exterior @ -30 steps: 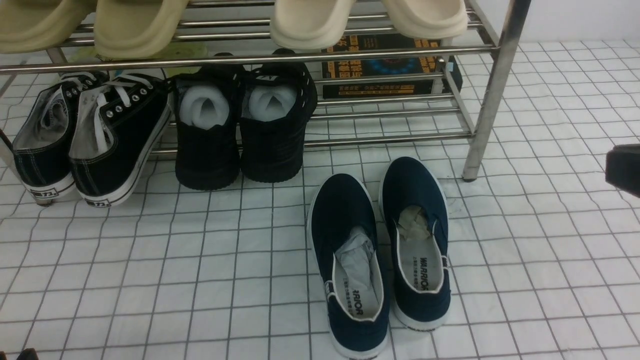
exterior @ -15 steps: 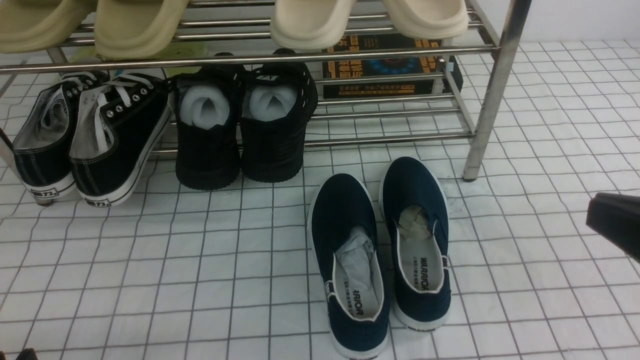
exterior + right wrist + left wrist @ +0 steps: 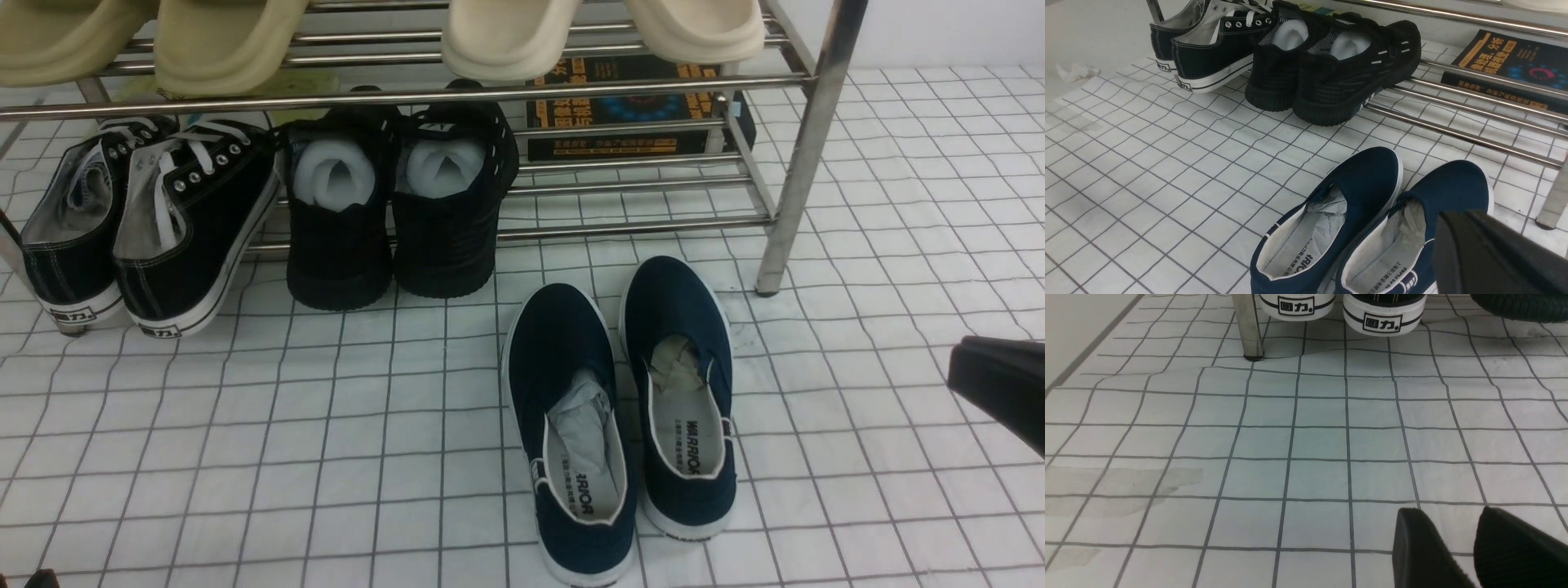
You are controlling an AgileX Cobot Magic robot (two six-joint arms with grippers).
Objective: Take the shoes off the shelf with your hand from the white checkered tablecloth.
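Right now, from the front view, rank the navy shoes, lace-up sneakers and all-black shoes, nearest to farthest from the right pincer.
1. Navy shoes, on the cloth, its left.
2. All-black shoes, farther left, rack.
3. Lace-up sneakers, leftmost.

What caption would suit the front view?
Navy slip-ons on a checkered cloth before a metal shoe rack.

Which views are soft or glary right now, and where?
Front view: shoes sharp, glints along the rack. Left wrist view: greenish tint mid-cloth, sneaker labels crisp. Right wrist view: end effector blurred in the foreground, slip-on prints readable.
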